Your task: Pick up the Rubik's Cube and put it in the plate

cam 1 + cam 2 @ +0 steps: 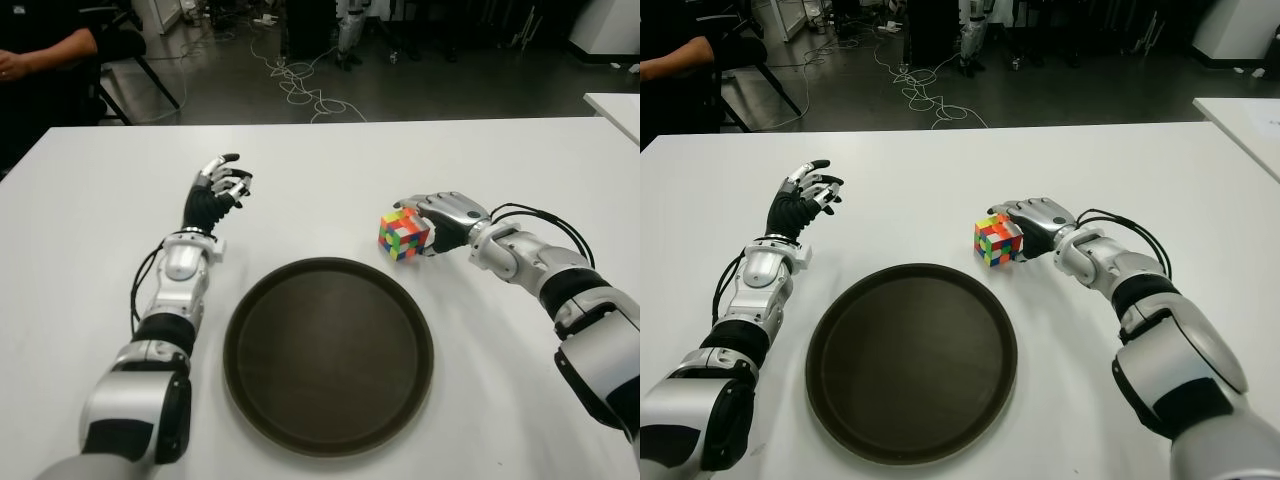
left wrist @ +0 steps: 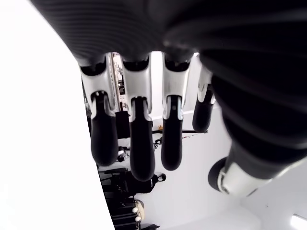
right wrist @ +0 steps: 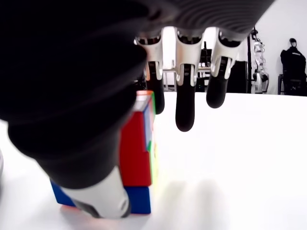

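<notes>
The Rubik's Cube (image 1: 403, 235) sits on the white bench (image 1: 330, 170), just beyond the far right rim of the dark round plate (image 1: 328, 357) and outside it. The right hand (image 1: 446, 220) is at the cube's right side, reaching in from the robot's right with its palm toward the cube. In the right wrist view the thumb lies in front of the cube's red and blue face, while the other fingers (image 3: 185, 103) hang extended past the cube's top edge with white bench showing beneath their tips, so the hand is loosely cupped beside the cube rather than clamped on it; whether the thumb or palm actually touches the cube cannot be told. The cube rests flat on the bench, slightly turned so that one corner points toward the plate. The left hand (image 1: 218, 190) shows to the left of the plate and somewhat beyond it, well apart from the cube, its fingers relaxed, slightly bent and holding nothing, as the left wrist view confirms. At the far left, beyond the bench edge, a seated person (image 1: 40, 60) in dark clothing is partly in view, and cables (image 1: 300, 85) lie on the floor behind the bench.
</notes>
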`<state>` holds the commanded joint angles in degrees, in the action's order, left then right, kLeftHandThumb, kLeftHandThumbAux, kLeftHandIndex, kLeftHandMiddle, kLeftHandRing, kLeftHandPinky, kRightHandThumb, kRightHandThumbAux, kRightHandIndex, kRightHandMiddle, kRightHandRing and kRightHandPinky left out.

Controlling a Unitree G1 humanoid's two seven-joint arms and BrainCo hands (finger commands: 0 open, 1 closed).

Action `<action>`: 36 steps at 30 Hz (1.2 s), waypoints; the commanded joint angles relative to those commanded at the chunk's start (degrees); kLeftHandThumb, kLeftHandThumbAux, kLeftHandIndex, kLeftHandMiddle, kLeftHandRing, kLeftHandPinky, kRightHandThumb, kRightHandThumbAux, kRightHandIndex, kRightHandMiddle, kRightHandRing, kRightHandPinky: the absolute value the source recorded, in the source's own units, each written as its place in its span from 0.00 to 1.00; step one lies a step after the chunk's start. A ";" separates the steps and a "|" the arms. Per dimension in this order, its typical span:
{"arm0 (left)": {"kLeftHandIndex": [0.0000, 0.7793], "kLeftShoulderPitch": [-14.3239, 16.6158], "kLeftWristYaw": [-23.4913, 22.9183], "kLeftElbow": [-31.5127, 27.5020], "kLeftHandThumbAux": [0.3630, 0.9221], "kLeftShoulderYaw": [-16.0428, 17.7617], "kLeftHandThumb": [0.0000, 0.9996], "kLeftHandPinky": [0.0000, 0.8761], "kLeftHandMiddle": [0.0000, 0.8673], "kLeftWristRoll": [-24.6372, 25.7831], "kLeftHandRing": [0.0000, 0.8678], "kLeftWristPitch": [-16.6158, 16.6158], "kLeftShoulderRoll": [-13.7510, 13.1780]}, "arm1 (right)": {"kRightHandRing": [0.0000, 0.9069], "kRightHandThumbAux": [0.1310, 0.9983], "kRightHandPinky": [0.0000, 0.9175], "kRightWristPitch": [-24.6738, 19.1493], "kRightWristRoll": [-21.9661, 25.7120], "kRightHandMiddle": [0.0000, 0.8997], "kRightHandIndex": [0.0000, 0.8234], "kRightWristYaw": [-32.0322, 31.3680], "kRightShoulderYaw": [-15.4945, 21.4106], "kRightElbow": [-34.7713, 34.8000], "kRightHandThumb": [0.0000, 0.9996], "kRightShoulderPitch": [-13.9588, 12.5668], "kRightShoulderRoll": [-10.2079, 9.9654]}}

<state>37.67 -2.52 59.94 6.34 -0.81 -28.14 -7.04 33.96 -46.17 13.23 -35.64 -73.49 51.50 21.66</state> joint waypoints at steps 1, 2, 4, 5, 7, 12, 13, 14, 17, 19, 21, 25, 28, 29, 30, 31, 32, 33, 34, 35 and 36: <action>0.28 -0.02 -0.03 -0.03 0.58 0.01 0.29 0.62 0.46 0.03 0.56 -0.01 0.02 | 0.33 0.87 0.35 0.06 -0.14 0.31 0.21 0.05 -0.09 0.03 0.21 0.00 -0.01; 0.28 -0.04 -0.08 -0.05 0.58 0.03 0.29 0.63 0.46 0.08 0.56 -0.03 0.05 | 0.33 0.87 0.34 0.11 -0.42 0.31 0.21 0.39 -0.30 0.08 0.22 0.01 0.01; 0.28 -0.06 -0.17 -0.08 0.58 0.04 0.29 0.63 0.46 0.14 0.56 -0.06 0.09 | 0.32 0.87 0.33 0.18 -0.92 0.31 0.22 1.13 -0.68 0.15 0.22 0.01 0.05; 0.28 -0.06 -0.21 -0.08 0.58 0.02 0.28 0.63 0.46 0.13 0.56 -0.12 0.09 | 0.32 0.87 0.32 0.16 -1.37 0.31 0.22 2.07 -1.02 0.18 0.22 -0.02 0.04; 0.28 -0.07 -0.19 -0.07 0.57 -0.04 0.27 0.62 0.45 0.06 0.55 -0.22 0.08 | 0.31 0.87 0.29 0.14 -1.87 0.31 0.22 3.38 -1.48 0.19 0.23 -0.08 0.04; 0.28 -0.13 0.09 -0.01 0.54 -0.19 0.27 0.61 0.45 -0.19 0.54 -0.51 0.07 | 0.27 0.87 0.24 0.21 -2.07 0.28 0.21 5.04 -2.08 0.03 0.24 -0.09 0.08; 0.28 -0.14 0.13 0.00 0.54 -0.21 0.27 0.61 0.45 -0.22 0.54 -0.54 0.07 | 0.27 0.87 0.24 0.22 -2.07 0.28 0.21 5.25 -2.17 -0.01 0.24 -0.09 0.08; 0.28 -0.15 0.15 -0.01 0.54 -0.22 0.27 0.61 0.45 -0.21 0.54 -0.57 0.09 | 0.26 0.87 0.24 0.20 -2.07 0.27 0.21 5.47 -2.25 -0.03 0.24 -0.11 0.07; 0.29 -0.18 0.09 -0.02 0.55 -0.21 0.27 0.61 0.46 -0.11 0.55 -0.67 0.16 | 0.23 0.85 0.21 0.13 -1.99 0.24 0.20 6.10 -2.46 -0.08 0.23 -0.18 0.02; 0.29 -0.19 0.13 -0.05 0.56 -0.22 0.27 0.61 0.47 -0.10 0.56 -0.73 0.19 | 0.22 0.85 0.20 0.15 -1.94 0.23 0.20 6.45 -2.58 -0.10 0.22 -0.21 0.02; 0.29 -0.21 0.19 -0.07 0.55 -0.24 0.28 0.62 0.47 -0.11 0.57 -0.81 0.21 | 0.22 0.84 0.20 0.16 -1.94 0.23 0.21 6.85 -2.69 -0.11 0.23 -0.24 -0.02; 0.28 -0.23 0.03 -0.19 0.55 -0.22 0.27 0.62 0.47 0.02 0.56 -0.89 0.31 | 0.21 0.83 0.20 0.11 -1.99 0.22 0.21 7.38 -2.92 -0.21 0.22 -0.29 -0.09; 0.28 -0.28 -0.18 -0.28 0.56 -0.20 0.26 0.61 0.46 0.13 0.55 -0.96 0.34 | 0.20 0.83 0.18 0.12 -2.10 0.20 0.20 7.80 -3.11 -0.27 0.21 -0.34 -0.11; 0.28 -0.29 -0.23 -0.29 0.56 -0.22 0.26 0.61 0.46 0.13 0.55 -0.99 0.33 | 0.20 0.83 0.18 0.09 -2.14 0.20 0.19 7.95 -3.16 -0.29 0.21 -0.36 -0.12; 0.29 -0.30 -0.26 -0.30 0.57 -0.23 0.26 0.61 0.45 0.13 0.55 -1.01 0.32 | 0.19 0.83 0.18 0.06 -2.16 0.20 0.19 8.05 -3.19 -0.30 0.21 -0.38 -0.13; 0.29 -0.30 -0.30 -0.31 0.57 -0.26 0.26 0.61 0.45 0.12 0.55 -1.02 0.31 | 0.19 0.83 0.18 0.01 -2.17 0.20 0.19 8.15 -3.21 -0.33 0.21 -0.41 -0.17; 0.29 -0.31 -0.31 -0.34 0.57 -0.29 0.26 0.61 0.46 0.11 0.55 -1.02 0.30 | 0.19 0.82 0.18 0.00 -2.17 0.19 0.19 8.21 -3.22 -0.34 0.20 -0.42 -0.18; 0.29 -0.31 -0.32 -0.36 0.57 -0.31 0.26 0.61 0.46 0.11 0.55 -1.01 0.30 | 0.19 0.82 0.18 -0.01 -2.18 0.19 0.19 8.25 -3.23 -0.35 0.20 -0.43 -0.19; 0.29 -0.32 -0.29 -0.39 0.57 -0.36 0.26 0.61 0.46 0.07 0.55 -0.99 0.30 | 0.19 0.82 0.18 0.02 -2.17 0.19 0.19 8.30 -3.23 -0.36 0.20 -0.45 -0.19; 0.29 -0.33 -0.23 -0.43 0.58 -0.41 0.27 0.61 0.46 0.03 0.56 -0.94 0.31 | 0.19 0.82 0.18 0.03 -2.20 0.19 0.19 8.41 -3.25 -0.36 0.21 -0.47 -0.20; 0.29 -0.33 -0.19 -0.45 0.58 -0.45 0.27 0.62 0.47 -0.01 0.56 -0.90 0.31 | 0.19 0.82 0.18 0.03 -2.22 0.19 0.19 8.48 -3.27 -0.36 0.22 -0.48 -0.21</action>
<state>37.34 -2.71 59.49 5.89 -0.82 -29.05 -6.73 34.00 -48.39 21.71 -38.90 -73.85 51.02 21.45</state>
